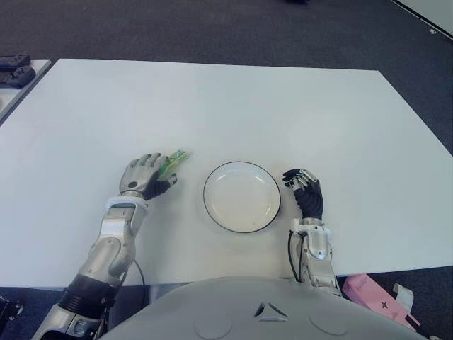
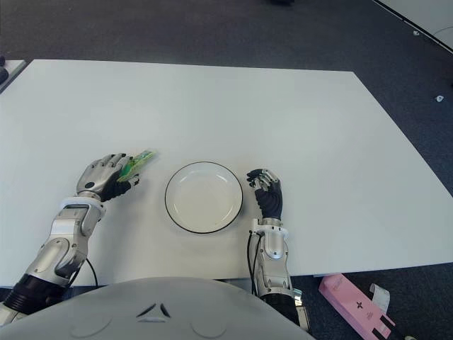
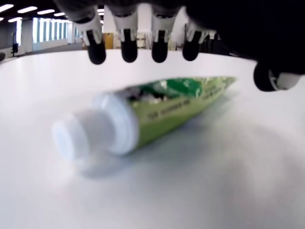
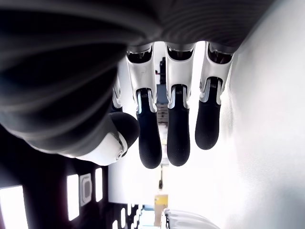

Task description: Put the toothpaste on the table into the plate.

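Presently on the table: one toothpaste, a green tube with a white cap, lying flat on the white surface left of the plate and apart from it. Its flat crimped end points to the far right, toward the plate's far-left side; the capped end lies under the hand.

Left hand: set over the near, capped end of the tube. In the left wrist view the four fingertips hang spread above the tube with the thumb off to one side, none of them touching it (the tube sits wholly on the table, cap nearest the camera). Hand released, holding nothing.

Plate: round, white, dark-rimmed, nothing in it. It sits near the table's near edge, roughly midway between the two hands.

Right hand: shows just right of the plate, palm side dark, fingers curled, tips pointing left toward the plate. In the right wrist view its fingers are partly curled and slightly apart, grasping nothing; whether it touches the table cannot be told.

Surroundings: dark carpet floor beyond the far edge; dark objects on a separate surface at far left; a pink box on the floor at near right, beside the robot's body.
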Robot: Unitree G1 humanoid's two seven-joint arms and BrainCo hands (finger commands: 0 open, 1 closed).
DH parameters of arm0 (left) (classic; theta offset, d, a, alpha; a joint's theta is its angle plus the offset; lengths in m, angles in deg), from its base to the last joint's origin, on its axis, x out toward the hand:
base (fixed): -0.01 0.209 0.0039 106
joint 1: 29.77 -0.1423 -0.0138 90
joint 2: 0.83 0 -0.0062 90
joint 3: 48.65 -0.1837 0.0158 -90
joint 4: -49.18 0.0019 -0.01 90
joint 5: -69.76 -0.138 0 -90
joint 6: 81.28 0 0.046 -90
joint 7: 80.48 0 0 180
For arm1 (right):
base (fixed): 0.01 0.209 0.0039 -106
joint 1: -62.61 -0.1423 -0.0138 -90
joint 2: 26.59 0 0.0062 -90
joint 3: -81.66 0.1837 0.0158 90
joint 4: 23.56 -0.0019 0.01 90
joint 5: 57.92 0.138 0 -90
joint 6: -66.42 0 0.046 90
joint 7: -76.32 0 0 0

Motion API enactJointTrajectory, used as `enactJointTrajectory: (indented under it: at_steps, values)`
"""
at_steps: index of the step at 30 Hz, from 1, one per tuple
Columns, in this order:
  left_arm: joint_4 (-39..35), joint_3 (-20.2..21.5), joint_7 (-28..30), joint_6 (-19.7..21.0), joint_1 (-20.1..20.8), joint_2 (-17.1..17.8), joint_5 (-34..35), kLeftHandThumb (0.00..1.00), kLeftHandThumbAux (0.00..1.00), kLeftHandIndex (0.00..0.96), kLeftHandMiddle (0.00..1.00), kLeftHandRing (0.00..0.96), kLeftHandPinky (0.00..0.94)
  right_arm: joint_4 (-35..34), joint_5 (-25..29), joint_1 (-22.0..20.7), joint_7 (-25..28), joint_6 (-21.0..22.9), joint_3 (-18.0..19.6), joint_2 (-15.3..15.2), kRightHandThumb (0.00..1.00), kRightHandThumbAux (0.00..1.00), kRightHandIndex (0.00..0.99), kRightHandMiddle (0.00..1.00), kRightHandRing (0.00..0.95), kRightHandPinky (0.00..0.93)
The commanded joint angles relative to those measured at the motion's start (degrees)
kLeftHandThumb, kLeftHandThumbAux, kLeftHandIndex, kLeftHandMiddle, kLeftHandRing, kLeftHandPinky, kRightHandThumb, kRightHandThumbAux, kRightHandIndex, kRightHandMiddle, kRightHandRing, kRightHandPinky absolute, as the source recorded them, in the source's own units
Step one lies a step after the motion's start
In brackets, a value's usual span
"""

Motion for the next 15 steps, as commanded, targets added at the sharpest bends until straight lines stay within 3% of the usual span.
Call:
enactJointTrajectory:
  at_steps: [1,15]
  values:
    - [3.66,-1.28,0.65,0.08,1.52,-0.26,1.27,0.467,0.114,0.000,0.000,0.000,0.000,0.48,0.14,0.93,0.00,1.83,0.01,0.13,0.707,0.727,0.425,0.479,0.462,0.462]
    - [5.63,-2.82,-1.57,-1.90,1.27,-0.04,4.84,0.464,0.084,0.000,0.000,0.000,0.000,-0.44,-0.28,1.61,-0.45,2.24,-0.09,0.29,0.707,0.726,0.425,0.480,0.464,0.463]
